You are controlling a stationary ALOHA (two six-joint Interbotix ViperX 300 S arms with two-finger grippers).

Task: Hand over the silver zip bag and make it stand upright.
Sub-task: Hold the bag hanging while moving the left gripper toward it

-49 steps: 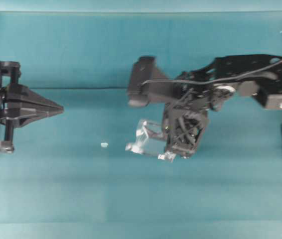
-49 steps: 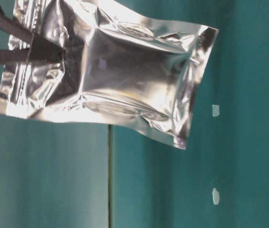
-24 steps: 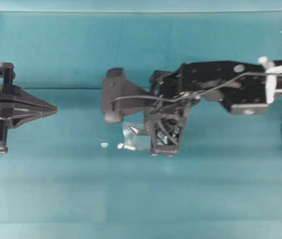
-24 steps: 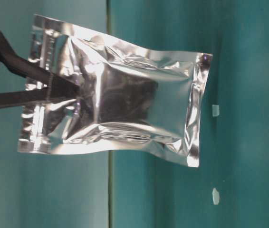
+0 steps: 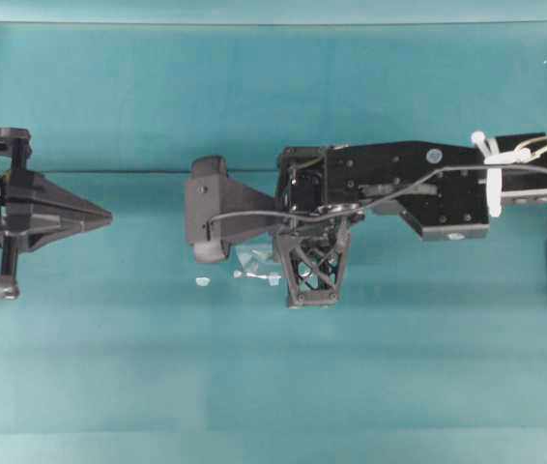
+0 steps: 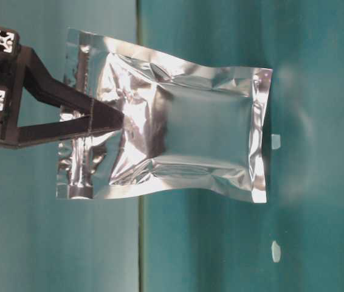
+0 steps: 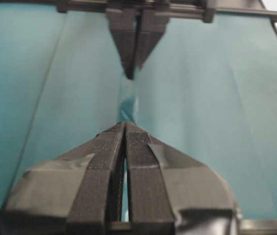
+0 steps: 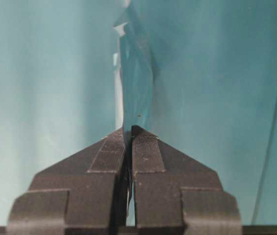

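I have the teal table (image 5: pixel 109 367) under both arms, its cloth smooth with one seam across. My right claw (image 6: pixel 114 115) is clamped on the zip-seal end of the silver zip bag (image 6: pixel 190 140), which hangs near the table's middle, its bottom edge apparently at the cloth. I judge this the handover step: hold it for my left claw to come and take. My left claw (image 5: pixel 104 217) sits pinched shut, empty, well apart. The foil is crinkled and mirror-bright. Two pale crumbs (image 6: pixel 275 141) lie nearby.
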